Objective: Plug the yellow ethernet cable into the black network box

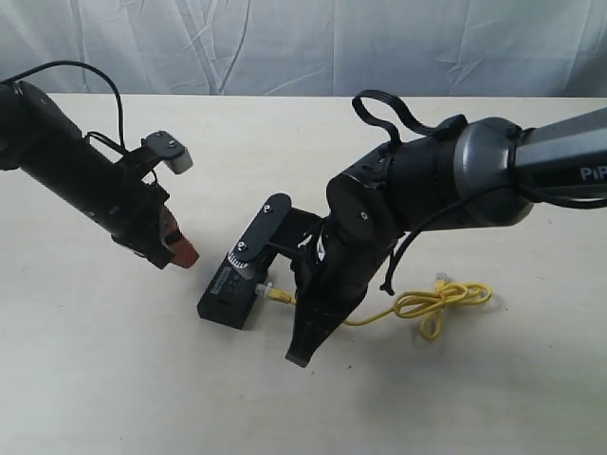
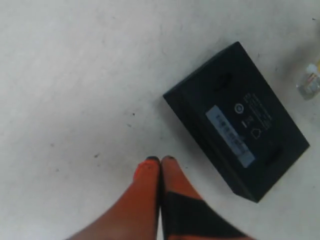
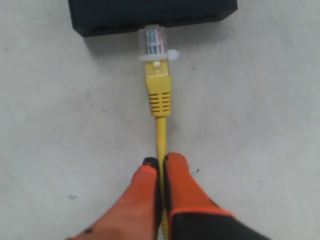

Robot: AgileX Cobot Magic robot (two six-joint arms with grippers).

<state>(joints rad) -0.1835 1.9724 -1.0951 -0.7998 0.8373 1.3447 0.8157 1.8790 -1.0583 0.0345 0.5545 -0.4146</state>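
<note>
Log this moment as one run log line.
left gripper shut, empty, near black network box | right gripper shut on yellow ethernet cable | plug at box side, not fully in

The exterior camera stood high, looking steeply down across the table [image 1: 95, 398] toward a white cloth backdrop [image 1: 285, 43]. Each wrist camera looked down at the table from close range, past the left gripper [image 2: 160, 161] and the right gripper [image 3: 159, 161]. All three views shared the black network box [image 1: 224, 299] and the plug end of the yellow ethernet cable [image 3: 159, 95].
</note>
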